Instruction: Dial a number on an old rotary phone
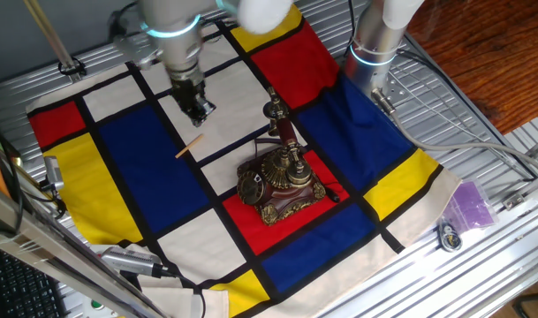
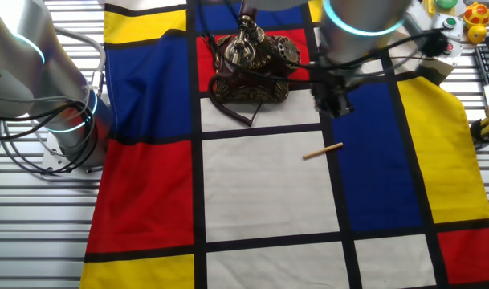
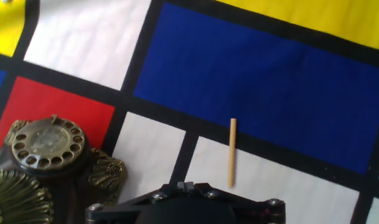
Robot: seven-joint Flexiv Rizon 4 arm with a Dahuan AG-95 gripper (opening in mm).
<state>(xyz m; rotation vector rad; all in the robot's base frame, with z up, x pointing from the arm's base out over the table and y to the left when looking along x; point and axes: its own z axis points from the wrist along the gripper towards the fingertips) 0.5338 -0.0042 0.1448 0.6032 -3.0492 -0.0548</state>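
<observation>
Gripper (image 1: 198, 109) hovering above wooden stick (image 1: 189, 147), finger spacing indiscernible, holding nothing. Rotary phone (image 1: 279, 183) stands well apart beside it. Judged step: approach; next, descend and pinch the stick.

You see the old rotary phone (image 1: 276, 181) in dark bronze-looking metal, embossed and a little shiny, with a reddish glossy body; its dial (image 3: 46, 144) looks like dull brass; the stick (image 2: 323, 151) is pale, matt wood; the cloth (image 2: 260, 189) is woven, matt fabric in flat colours; the bench (image 1: 507, 256) is ribbed, bare metal; the hand (image 1: 196, 104) is black and matt.
</observation>
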